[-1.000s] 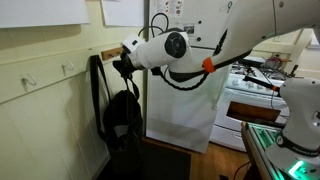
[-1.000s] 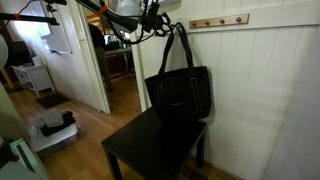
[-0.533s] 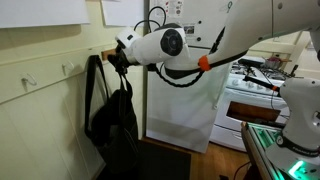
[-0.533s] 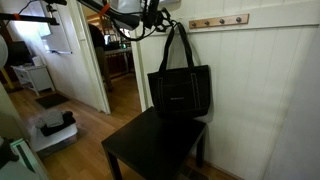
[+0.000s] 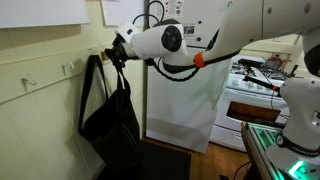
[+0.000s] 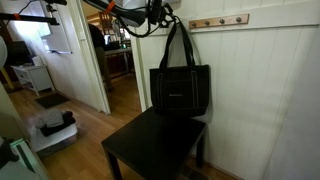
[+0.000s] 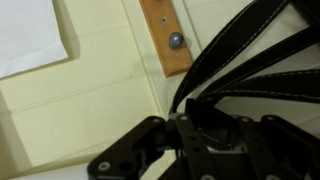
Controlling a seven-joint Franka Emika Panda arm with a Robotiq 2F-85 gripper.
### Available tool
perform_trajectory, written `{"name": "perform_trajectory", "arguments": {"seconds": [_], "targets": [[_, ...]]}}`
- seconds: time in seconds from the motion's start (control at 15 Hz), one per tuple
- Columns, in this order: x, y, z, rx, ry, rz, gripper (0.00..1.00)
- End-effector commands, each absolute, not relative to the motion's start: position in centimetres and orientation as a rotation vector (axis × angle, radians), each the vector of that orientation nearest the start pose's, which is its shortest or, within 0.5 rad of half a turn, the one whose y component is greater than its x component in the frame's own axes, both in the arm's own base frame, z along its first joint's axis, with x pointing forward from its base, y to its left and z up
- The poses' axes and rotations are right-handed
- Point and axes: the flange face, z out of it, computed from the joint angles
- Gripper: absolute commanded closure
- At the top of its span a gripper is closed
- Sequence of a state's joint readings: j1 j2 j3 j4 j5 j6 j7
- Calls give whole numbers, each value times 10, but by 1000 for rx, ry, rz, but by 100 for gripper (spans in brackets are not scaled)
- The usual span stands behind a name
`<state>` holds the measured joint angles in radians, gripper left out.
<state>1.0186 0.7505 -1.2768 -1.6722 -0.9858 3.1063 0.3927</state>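
The end effector (image 5: 118, 57) is clenched on the straps (image 7: 240, 45) of the black bag (image 6: 180, 90), just beside the wooden hook rail (image 6: 218, 20). The bag hangs below the rail, over the table (image 6: 145, 152).

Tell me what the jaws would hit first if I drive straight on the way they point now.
Probably the wooden peg rail, near its end peg, or the wall panelling beside it: the wrist view faces it past the bag straps pinched in the shut jaws. The gap is unclear.

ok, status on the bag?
Gripper shut on bag straps. Bag hangs by wall, over table. Nothing seen between gripper and hook rail.
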Motion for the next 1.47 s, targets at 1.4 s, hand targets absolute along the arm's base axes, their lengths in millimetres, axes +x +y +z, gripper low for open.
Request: {"name": "perform_trajectory", "arguments": {"seconds": [1.4], "targets": [[736, 76, 452, 1546, 1186, 1020, 97]]}}
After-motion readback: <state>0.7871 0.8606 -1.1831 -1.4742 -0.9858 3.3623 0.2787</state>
